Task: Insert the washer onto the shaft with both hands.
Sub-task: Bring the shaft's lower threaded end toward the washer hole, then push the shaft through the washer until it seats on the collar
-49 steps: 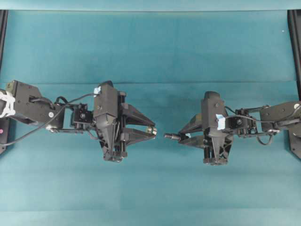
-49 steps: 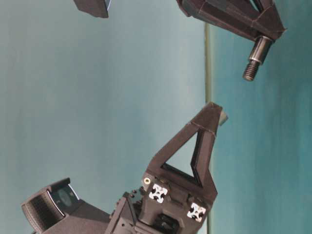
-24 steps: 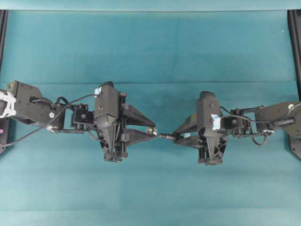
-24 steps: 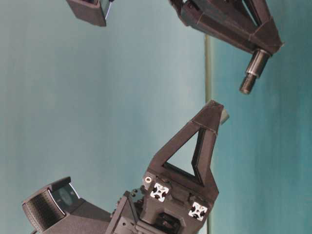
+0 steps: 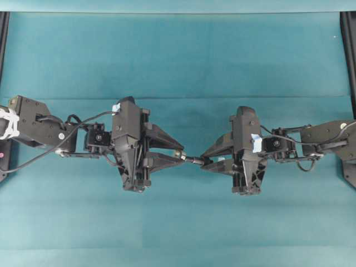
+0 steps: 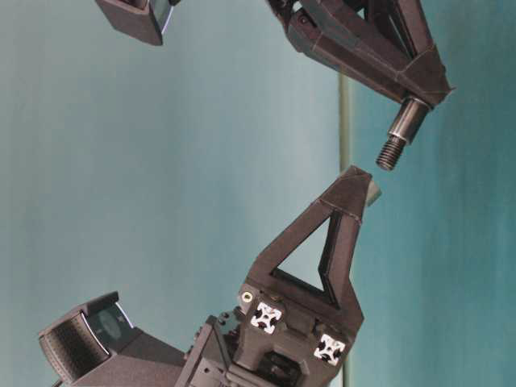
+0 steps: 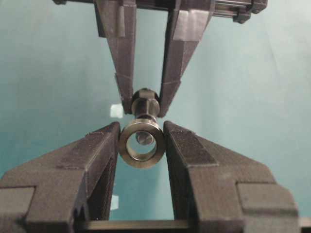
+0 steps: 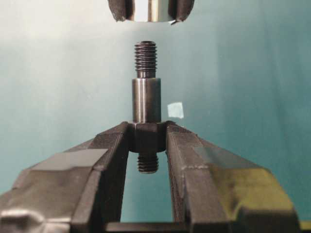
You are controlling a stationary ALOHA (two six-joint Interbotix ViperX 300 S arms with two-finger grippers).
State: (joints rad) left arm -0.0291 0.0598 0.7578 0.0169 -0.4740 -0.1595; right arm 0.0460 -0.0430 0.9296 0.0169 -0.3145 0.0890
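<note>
My left gripper (image 5: 179,157) is shut on the washer (image 5: 178,154), a small silvery ring held by its rim between the fingertips (image 7: 141,143). My right gripper (image 5: 204,162) is shut on the hex collar of the shaft (image 5: 194,160), a dark stepped rod whose threaded end points at the ring. In the right wrist view the shaft (image 8: 146,97) stands just short of the washer (image 8: 148,10). Through the ring's hole in the left wrist view the shaft's tip (image 7: 143,138) shows, roughly in line. The table-level view shows a small gap between shaft (image 6: 401,133) and washer (image 6: 372,192).
Both arms hover over a teal cloth (image 5: 178,61). Small pale blue tape squares (image 7: 116,110) (image 8: 175,109) lie on it under the grippers. Black frame posts (image 5: 349,44) stand at the table's side edges.
My right gripper has moved left with the shaft, closing most of the gap to the washer. The left gripper has stayed put with the washer.
</note>
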